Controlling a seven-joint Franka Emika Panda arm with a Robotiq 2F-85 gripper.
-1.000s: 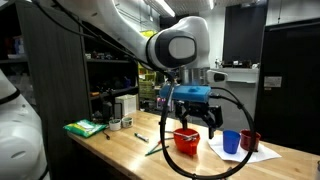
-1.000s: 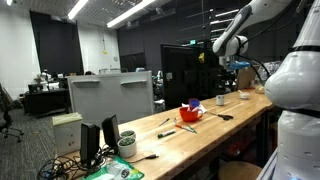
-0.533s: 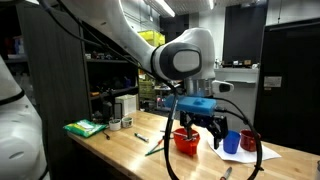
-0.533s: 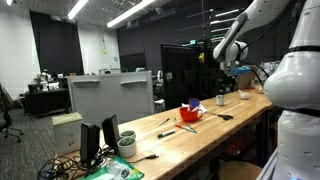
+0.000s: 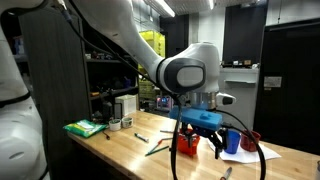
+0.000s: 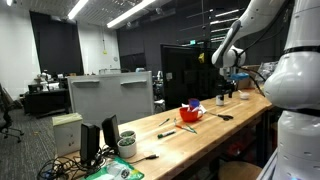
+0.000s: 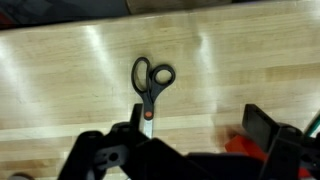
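My gripper point(image 7: 200, 125) is open and empty, with its two black fingers spread wide above the wooden table point(image 7: 230, 60). In the wrist view, black-handled scissors point(image 7: 150, 85) lie flat on the wood just beyond the left finger, handles away from me. A bit of the red bowl point(image 7: 245, 145) shows beside the right finger. In an exterior view the gripper point(image 5: 200, 143) hangs low in front of the red bowl point(image 5: 187, 145) and partly hides it. The arm, gripper point(image 6: 226, 88) and red bowl point(image 6: 190, 113) show far off in an exterior view.
A blue cup point(image 5: 232, 142) and a dark red cup point(image 5: 250, 140) stand on white paper right of the bowl. Markers point(image 5: 150, 146) lie on the table to its left. A green cloth-like thing point(image 5: 85, 127) lies further left. Shelves with clutter stand behind.
The arm has come down, so the gripper now hangs lower in front of the red bowl. The gripper stays open.
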